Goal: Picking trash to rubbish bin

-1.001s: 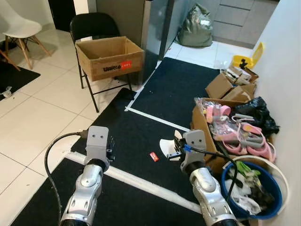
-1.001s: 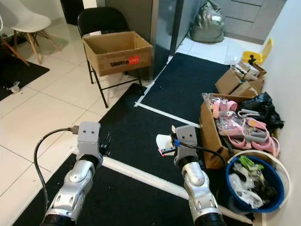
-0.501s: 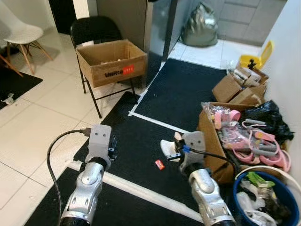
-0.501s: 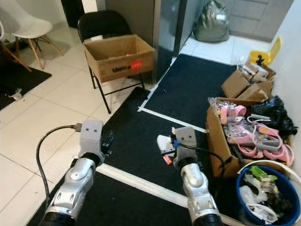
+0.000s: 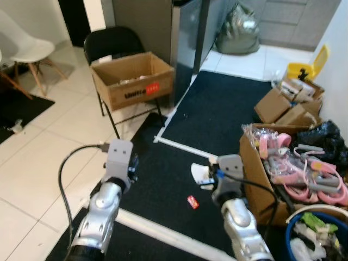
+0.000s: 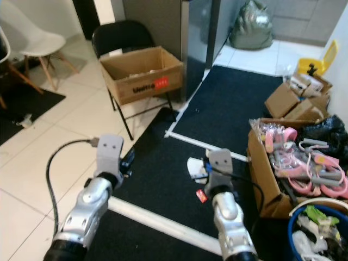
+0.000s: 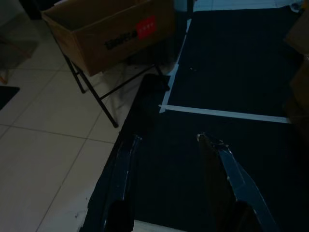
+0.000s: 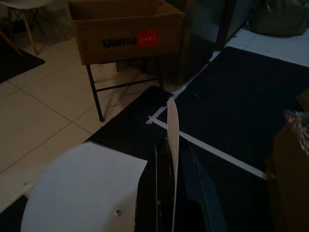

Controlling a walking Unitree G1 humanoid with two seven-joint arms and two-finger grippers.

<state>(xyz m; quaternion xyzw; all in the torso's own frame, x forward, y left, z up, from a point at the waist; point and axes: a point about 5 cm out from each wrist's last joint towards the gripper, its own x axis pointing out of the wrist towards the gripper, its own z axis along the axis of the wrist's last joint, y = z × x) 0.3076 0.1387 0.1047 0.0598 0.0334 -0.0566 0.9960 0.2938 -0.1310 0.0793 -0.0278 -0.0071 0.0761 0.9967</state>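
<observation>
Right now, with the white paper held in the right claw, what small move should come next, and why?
Probably keep walking toward the cardboard box on the black chair. The right claw is shut on the white paper, the box lies ahead, open-topped, across the black mat. The left claw is open. A red wrapper lies on the mat.

Ahead of my grippers: open black mat, with 1 small red wrapper lying on it. I note the folding chair carrying the cardboard box blocking the front left. Right side is walled by the carton of pink items and the blue bin. White tile floor to the left is open.
</observation>
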